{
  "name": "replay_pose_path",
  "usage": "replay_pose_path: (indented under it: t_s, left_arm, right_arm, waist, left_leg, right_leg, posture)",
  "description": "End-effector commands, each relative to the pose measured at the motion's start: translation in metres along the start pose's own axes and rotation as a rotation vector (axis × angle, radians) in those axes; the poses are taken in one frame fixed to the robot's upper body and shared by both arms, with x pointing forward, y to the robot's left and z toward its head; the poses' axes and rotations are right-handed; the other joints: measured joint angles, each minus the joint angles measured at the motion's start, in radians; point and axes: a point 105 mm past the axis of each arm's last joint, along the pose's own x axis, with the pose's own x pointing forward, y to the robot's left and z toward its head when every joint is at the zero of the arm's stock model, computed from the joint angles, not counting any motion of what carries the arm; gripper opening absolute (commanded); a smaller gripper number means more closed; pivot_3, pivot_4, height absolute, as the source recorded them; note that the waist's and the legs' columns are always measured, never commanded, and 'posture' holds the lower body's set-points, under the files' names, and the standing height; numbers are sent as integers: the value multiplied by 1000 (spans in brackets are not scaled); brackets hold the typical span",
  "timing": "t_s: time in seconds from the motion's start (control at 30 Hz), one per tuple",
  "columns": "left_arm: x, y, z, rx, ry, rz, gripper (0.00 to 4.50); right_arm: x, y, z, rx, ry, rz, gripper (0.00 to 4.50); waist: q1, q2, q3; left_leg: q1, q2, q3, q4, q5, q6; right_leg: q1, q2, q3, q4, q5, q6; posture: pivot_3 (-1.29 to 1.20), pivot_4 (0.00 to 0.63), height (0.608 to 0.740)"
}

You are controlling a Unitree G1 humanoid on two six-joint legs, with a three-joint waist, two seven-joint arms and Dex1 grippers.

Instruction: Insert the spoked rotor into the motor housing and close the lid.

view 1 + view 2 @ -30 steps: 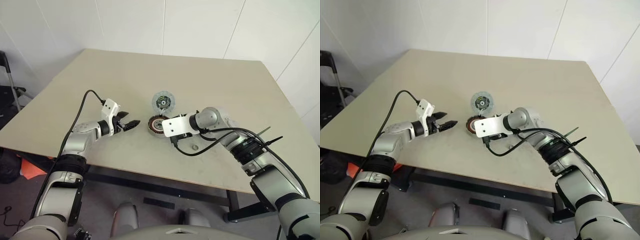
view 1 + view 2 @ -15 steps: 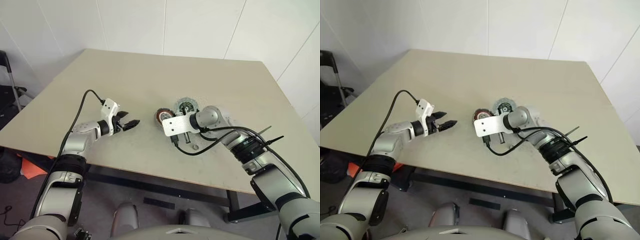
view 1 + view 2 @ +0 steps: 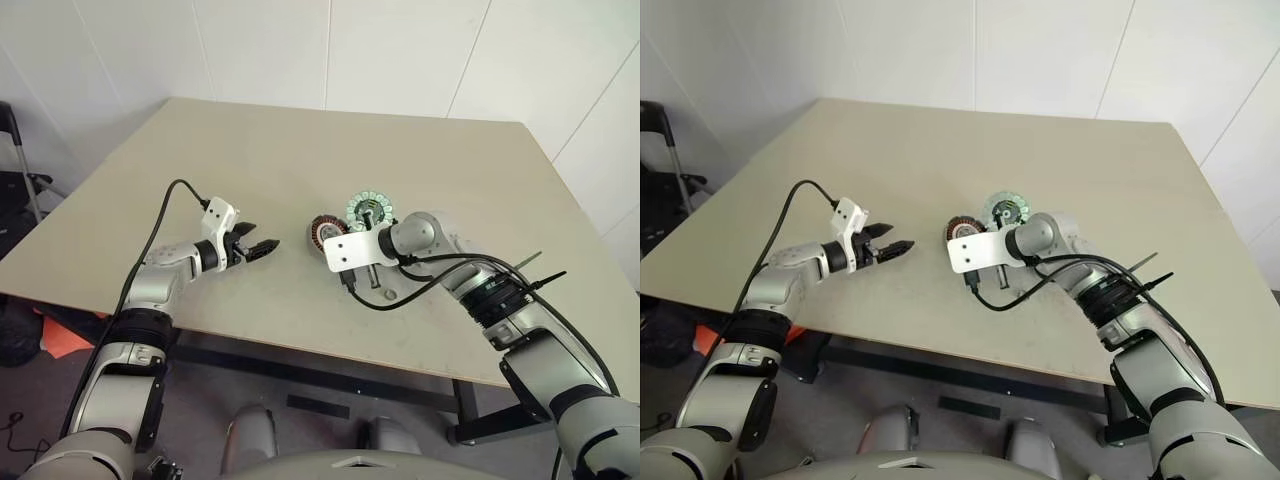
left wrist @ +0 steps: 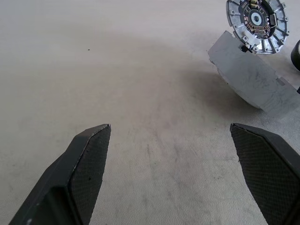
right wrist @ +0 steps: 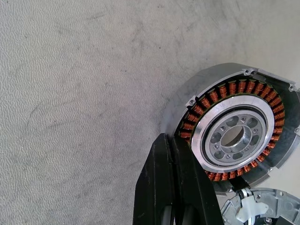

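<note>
The motor housing (image 3: 324, 232), a round dark puck with copper-red windings around a silver hub (image 5: 233, 137), rests near the table's middle. Beside it, farther from me, lies a silver disc (image 3: 371, 211) with radial ribs and a circuit board at its centre (image 4: 256, 18); I cannot tell whether it is the rotor or the lid. My right gripper (image 5: 168, 138) is shut with nothing between its fingers, its tip against the housing's outer rim. My left gripper (image 3: 264, 245) hovers open to the housing's left, holding nothing.
A small ring-shaped part (image 3: 388, 294) lies on the beige table (image 3: 250, 150) just nearer than my right wrist. My right wrist's white plate (image 4: 248, 77) partly hides the housing. The table's near edge runs below both arms.
My right gripper has shut. The housing was pushed a little away from me and to the right, and the silver disc slid right. The left arm kept still.
</note>
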Motion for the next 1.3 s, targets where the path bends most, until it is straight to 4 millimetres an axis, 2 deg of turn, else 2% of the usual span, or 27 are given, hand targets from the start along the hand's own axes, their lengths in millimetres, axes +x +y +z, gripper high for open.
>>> replay_pose_path:
  t_s: [0.03,0.4,0.63,0.87,1.0,1.1,1.3]
  left_arm:
    - [-1,3,16,40,-44,10,4332]
    - [1,3,16,38,-45,12,4332]
    - [2,3,15,37,-45,13,4332]
    - [1,3,15,37,-45,12,4332]
    - [1,4,14,37,-45,14,4332]
    - [1,4,14,36,-44,16,4332]
    - [2,3,14,36,-44,12,4332]
  right_arm:
    - [-23,-28,5,-61,19,-99,13]
    - [-44,-42,9,-132,53,-151,13]
    - [-50,-34,6,-162,81,-125,13]
    - [-59,-24,-18,-159,161,-95,13]
    - [-60,-10,-26,-162,177,-52,13]
    - [-60,-1,-24,-166,167,-31,13]
    - [-55,1,-11,-180,134,-30,13]
  waist:
    - [1,0,0]
    - [0,0,0]
    - [1,0,0]
    - [2,0,0]
    - [2,0,0]
    - [2,0,0]
    - [0,0,0]
  left_leg:
    - [0,0,0,0,0,0]
    - [-1,0,0,0,0,0]
    - [-1,0,0,0,0,0]
    - [-1,0,0,0,0,0]
    - [-1,0,0,0,0,0]
    - [-1,0,0,0,0,0]
    - [0,0,0,0,0,0]
  right_leg:
    - [0,0,0,0,0,0]
    - [-1,0,0,0,0,0]
    - [0,0,0,0,0,0]
    - [0,0,0,0,0,0]
    - [0,0,0,0,0,0]
    - [0,0,0,0,0,0]
    - [0,0,0,0,0,0]
  posture:
    - [0,0,740]
    - [0,0,740]
    - [0,0,740]
    - [0,0,740]
    - [0,0,740]
    - [0,0,740]
    - [0,0,740]
